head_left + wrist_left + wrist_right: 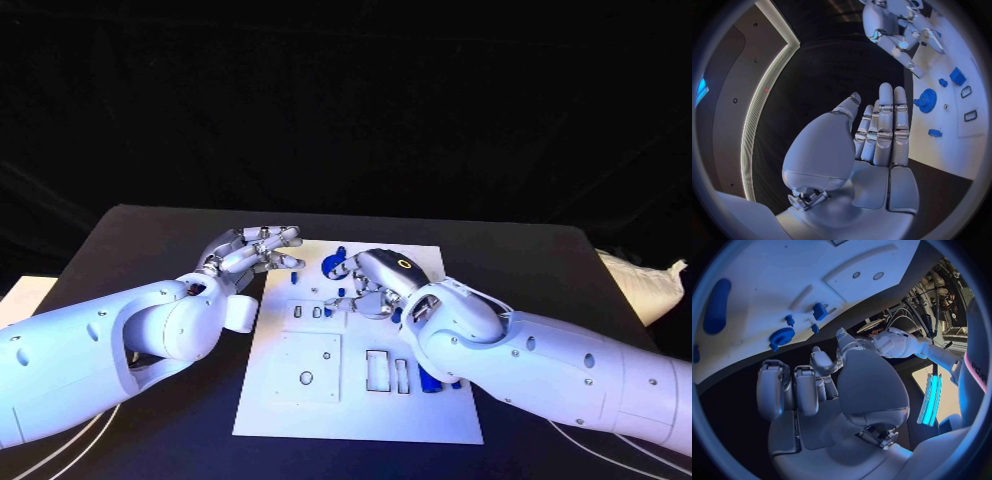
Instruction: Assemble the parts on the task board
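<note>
The black table (159, 240) has bare room around the white task board (361, 400). The right arm (577, 370) covers the board's 3 o'clock edge. Left hand (253, 252), at its 10 o'clock corner, has straight, close fingers, holding nothing. Right hand (378, 280) hangs over the far end, fingers curled, empty. A blue gear (927, 100) and small blue parts (957, 76) lie there.

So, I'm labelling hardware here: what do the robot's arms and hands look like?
Both arms are smooth, rounded white shells with small dark dots. The left hand and right hand are silver metal with segmented fingers; the right hand's back carries a small yellow ring mark.
</note>
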Tool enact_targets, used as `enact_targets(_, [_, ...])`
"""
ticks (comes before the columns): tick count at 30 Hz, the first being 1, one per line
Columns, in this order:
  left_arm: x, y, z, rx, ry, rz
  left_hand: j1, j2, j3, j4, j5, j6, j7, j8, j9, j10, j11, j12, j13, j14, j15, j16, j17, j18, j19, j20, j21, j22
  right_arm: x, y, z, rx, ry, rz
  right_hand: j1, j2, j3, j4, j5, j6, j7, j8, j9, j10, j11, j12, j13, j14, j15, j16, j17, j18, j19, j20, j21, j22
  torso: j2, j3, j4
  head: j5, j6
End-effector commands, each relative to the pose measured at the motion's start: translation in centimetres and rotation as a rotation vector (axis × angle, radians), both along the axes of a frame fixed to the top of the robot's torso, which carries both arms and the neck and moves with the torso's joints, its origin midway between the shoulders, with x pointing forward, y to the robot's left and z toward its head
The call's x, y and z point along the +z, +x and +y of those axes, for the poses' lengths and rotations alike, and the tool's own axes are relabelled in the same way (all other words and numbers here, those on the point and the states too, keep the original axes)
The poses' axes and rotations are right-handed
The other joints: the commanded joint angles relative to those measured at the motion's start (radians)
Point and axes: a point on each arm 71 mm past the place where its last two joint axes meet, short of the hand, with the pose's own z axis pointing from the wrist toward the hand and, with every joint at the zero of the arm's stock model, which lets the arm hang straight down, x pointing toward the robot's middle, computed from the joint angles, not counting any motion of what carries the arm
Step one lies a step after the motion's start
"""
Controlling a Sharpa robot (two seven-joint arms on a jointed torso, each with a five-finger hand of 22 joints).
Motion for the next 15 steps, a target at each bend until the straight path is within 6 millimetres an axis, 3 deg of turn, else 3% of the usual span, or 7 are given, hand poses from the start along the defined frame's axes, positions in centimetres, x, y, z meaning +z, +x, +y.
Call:
enact_targets(1, [-0.6,0.1,-0.1,-0.101,0.145,0.033,-0.036,-0.007,-0.003,0.025,-0.006,0.045,-0.030,0.014,0.004,0.119,-0.042,0.037,0.017,0.146,-0.041,0.149,0.109,0.016,0.110,-0.040,0.086,0.042,1.8,0.2,-1.5,0.065,0.150,0.007,0.014,0.003,-0.010,0.003,-0.003,-0.008,0.002,-0.003,-0.002,-0.010,0.004,-0.011,-0.004,0.067,0.007,-0.002,0.101,-0.014,-0.003,0.008,-0.005,-0.001,-0.007,0.0023,-0.0083,0.006,0.002])
enact_targets(5, [-1.0,0.3,0.2,-0.143,0.266,0.068,-0.067,-0.021,-0.006,0.054,-0.005,0.083,-0.062,0.017,0.007,0.226,-0.084,0.085,0.059,0.203,-0.075,0.702,0.721,0.011,0.202,-0.080,0.197,0.104,3.1,0.6,-3.6,0.068,0.190,0.044,0.020,0.004,-0.018,0.008,0.008,-0.011,0.003,-0.001,-0.003,-0.015,0.005,-0.016,-0.008,0.066,0.009,-0.006,0.095,-0.013,-0.006,0.009,-0.008,-0.007,-0.013,0.0049,-0.0142,0.016,-0.001])
enact_targets(8, [-1.2,0.6,0.4,-0.199,0.413,0.114,-0.114,-0.023,-0.031,0.093,-0.005,0.123,-0.094,0.038,0.024,0.299,-0.113,0.228,0.172,0.223,-0.097,1.074,1.177,-0.048,0.337,-0.106,0.591,0.566,4.4,1.1,-6.1,0.044,0.227,0.073,0.030,0.009,-0.023,0.010,0.016,-0.007,0.002,0.002,-0.003,-0.022,0.005,-0.028,-0.016,0.062,0.009,-0.017,0.079,-0.011,-0.012,0.010,-0.015,-0.019,-0.017,0.0086,-0.0193,0.023,-0.003])
enact_targets(10, [-1.1,0.9,0.5,-0.243,0.537,0.143,-0.139,-0.018,-0.048,0.120,-0.005,0.140,-0.107,0.066,0.044,0.291,-0.120,0.377,0.307,0.228,-0.108,1.141,1.271,-0.065,0.343,-0.112,0.704,0.704,5.2,1.4,-7.9,0.010,0.253,0.086,0.037,0.015,-0.024,0.010,0.021,-0.004,0.002,0.004,-0.002,-0.022,0.004,-0.025,-0.015,0.061,0.008,-0.018,0.079,-0.011,-0.011,0.010,-0.015,-0.018,-0.021,0.0111,-0.0250,0.029,-0.005])
enact_targets(11, [-1.0,1.2,0.5,-0.271,0.632,0.163,-0.163,-0.009,-0.065,0.151,-0.008,0.151,-0.107,0.096,0.068,0.262,-0.122,0.564,0.501,0.231,-0.106,1.167,1.311,-0.071,0.335,-0.120,0.767,0.776,5.8,1.8,-9.2,-0.020,0.272,0.095,0.041,0.019,-0.025,0.010,0.026,-0.002,0.001,0.005,-0.002,-0.021,0.004,-0.024,-0.015,0.062,0.008,-0.018,0.080,-0.011,-0.011,0.010,-0.015,-0.017,-0.022,0.0117,-0.0268,0.031,-0.005])
enact_targets(13, [-0.7,1.4,0.5,-0.302,0.757,0.184,-0.171,-0.003,-0.098,0.191,0.003,0.137,-0.139,0.149,0.114,0.234,-0.132,0.773,0.710,0.240,-0.107,1.191,1.351,-0.076,0.331,-0.127,0.849,0.873,6.3,2.3,-10.8,-0.060,0.292,0.105,0.048,0.023,-0.026,0.009,0.036,0.000,0.000,0.006,-0.002,-0.019,0.003,-0.021,-0.014,0.062,0.007,-0.018,0.081,-0.011,-0.011,0.009,-0.015,-0.016,-0.026,0.0136,-0.0323,0.036,-0.006])
enact_targets(15, [-0.2,1.9,0.4,-0.331,0.889,0.195,-0.218,0.000,-0.135,0.227,-0.015,0.141,-0.123,0.179,0.138,0.237,-0.128,0.853,0.802,0.240,-0.115,1.191,1.351,-0.092,0.345,-0.118,0.903,0.953,6.7,2.8,-12.3,-0.100,0.304,0.110,0.053,0.025,-0.028,0.009,0.045,0.002,0.000,0.006,-0.002,-0.018,0.002,-0.018,-0.013,0.062,0.007,-0.018,0.080,-0.011,-0.010,0.009,-0.014,-0.015,-0.029,0.0163,-0.0367,0.040,-0.007])
